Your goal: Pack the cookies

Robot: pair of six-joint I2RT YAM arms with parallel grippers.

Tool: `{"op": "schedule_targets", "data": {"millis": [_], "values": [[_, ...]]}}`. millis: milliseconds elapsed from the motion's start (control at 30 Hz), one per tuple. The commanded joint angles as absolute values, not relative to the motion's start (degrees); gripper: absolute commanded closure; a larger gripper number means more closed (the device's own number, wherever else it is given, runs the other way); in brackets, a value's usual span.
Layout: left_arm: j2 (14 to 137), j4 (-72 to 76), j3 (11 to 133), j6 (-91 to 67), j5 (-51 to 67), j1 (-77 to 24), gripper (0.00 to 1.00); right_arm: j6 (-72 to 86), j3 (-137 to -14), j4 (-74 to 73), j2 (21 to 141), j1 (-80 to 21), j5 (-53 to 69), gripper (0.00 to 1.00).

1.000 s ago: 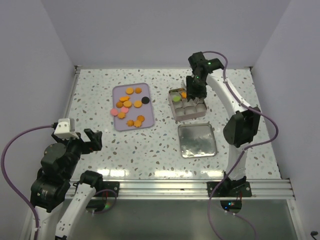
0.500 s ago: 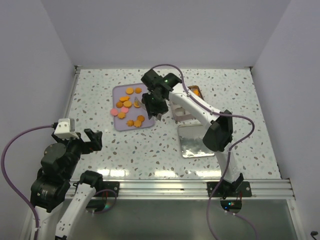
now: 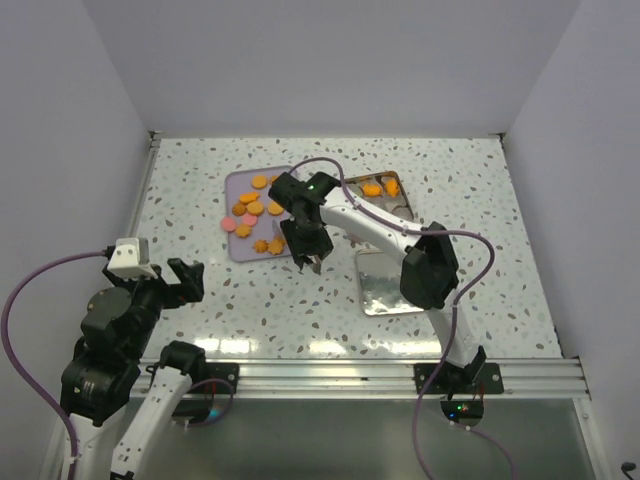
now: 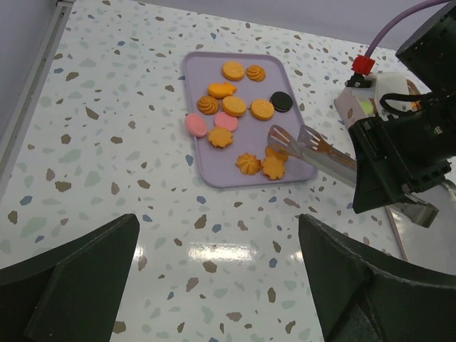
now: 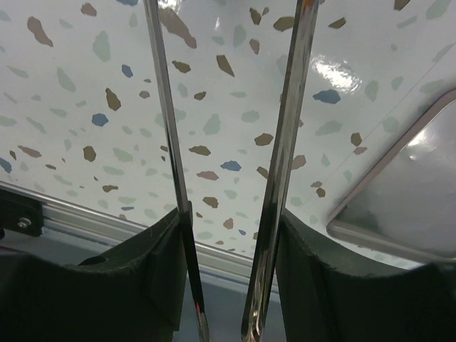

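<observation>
The cookies (image 3: 256, 208) lie scattered on a lilac tray (image 3: 242, 180): mostly orange, two pink, one black (image 4: 281, 101). A few orange ones (image 3: 372, 189) sit in the compartment tin (image 3: 404, 200). My right gripper (image 3: 305, 242) hovers over the tray's near right corner, shut on metal tongs (image 4: 311, 148). The tong arms (image 5: 167, 135) stand apart with nothing between them, and their tips are just above two orange flower cookies (image 4: 261, 165). My left gripper (image 4: 217, 221) hangs open and empty over the table at the near left.
The square metal lid (image 3: 393, 282) lies flat near the right arm, and its corner (image 5: 406, 192) shows in the right wrist view. The right arm crosses over part of the tin. White walls close in the table on three sides.
The right arm swung left from the tin to over the tray, then drew towards the tray's near right corner, tongs still in hand. The left arm stayed still.
</observation>
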State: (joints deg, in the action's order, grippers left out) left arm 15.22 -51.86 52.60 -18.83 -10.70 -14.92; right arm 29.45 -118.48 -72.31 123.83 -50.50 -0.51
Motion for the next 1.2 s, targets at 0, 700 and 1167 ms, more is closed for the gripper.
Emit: {"op": "schedule_targets", "data": {"millis": [0,700,1167], "values": [[14.9,-49.1,52.6,-17.8,-10.6,-15.2,0.0,31.2,-117.1,-71.6,118.9,-52.3,-0.7,0.5],[13.7,-49.2,52.6,-18.0,-10.7,-15.2,0.0,33.7,-117.4,-75.2,117.4,-58.3,-0.2,0.51],[13.3,-49.3,52.7,-18.0,-11.0,-15.2,0.0,33.7,-121.1,-75.5,121.4,-59.2,-0.7,0.54]]}}
